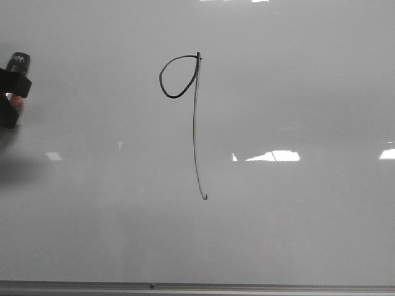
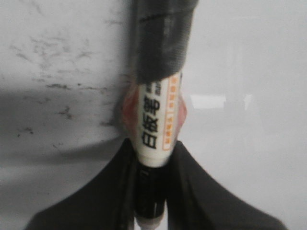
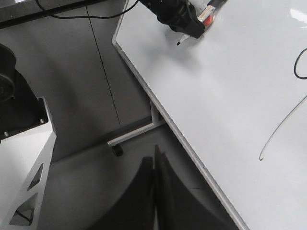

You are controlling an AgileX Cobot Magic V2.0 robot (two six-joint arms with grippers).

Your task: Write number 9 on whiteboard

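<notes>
Standing out in thin black line near the middle of the whiteboard (image 1: 296,234), the number 9 (image 1: 195,123) looks complete: a small oval loop up top and a long, gently curved stem ending in a tiny hook. The left gripper (image 1: 11,92) sits far off at the board's left edge, well apart from the figure, which I take as parked clear so the writing stays unsmudged. Its fingers (image 2: 100,191) are clamped tight on a whiteboard marker (image 2: 158,124), the white barrel with its orange-edged label pinched between the dark pads and the black end pointing toward the board. The right gripper (image 3: 154,191) hangs off the board's framed edge above the floor, fingers pressed together on nothing, apparently just keeping out of the way.
</notes>
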